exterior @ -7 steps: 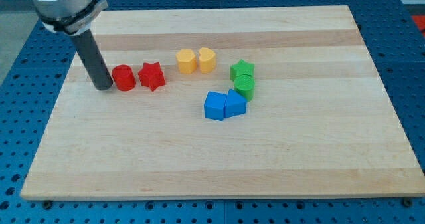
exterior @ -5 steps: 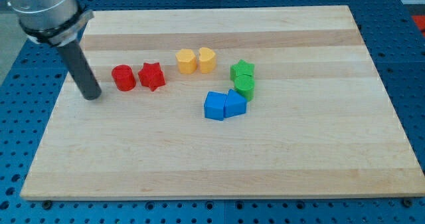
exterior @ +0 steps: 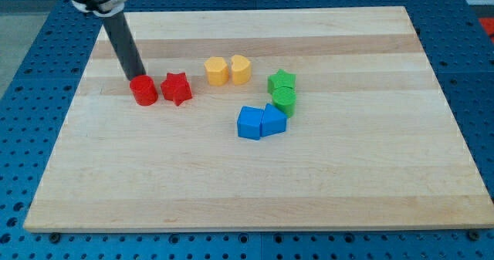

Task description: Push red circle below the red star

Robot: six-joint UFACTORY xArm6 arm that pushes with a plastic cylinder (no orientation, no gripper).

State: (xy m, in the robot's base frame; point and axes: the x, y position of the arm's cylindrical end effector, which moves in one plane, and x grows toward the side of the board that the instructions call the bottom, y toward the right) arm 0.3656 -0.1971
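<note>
The red circle (exterior: 143, 90) sits on the wooden board at the view's left. The red star (exterior: 177, 88) stands right beside it, on its right, nearly touching. My tip (exterior: 134, 76) is at the upper left edge of the red circle, just above it in the view and touching or nearly touching it. The dark rod rises from there toward the view's top left.
Two yellow blocks (exterior: 228, 70) stand side by side right of the red star. A green star (exterior: 282, 81) and a green round block (exterior: 285, 100) sit further right, with two blue blocks (exterior: 261, 123) below them. The board's left edge (exterior: 68, 113) is near.
My tip swung away to the left of the red circle, then moved up and right to the circle's upper left edge. No block has visibly moved.
</note>
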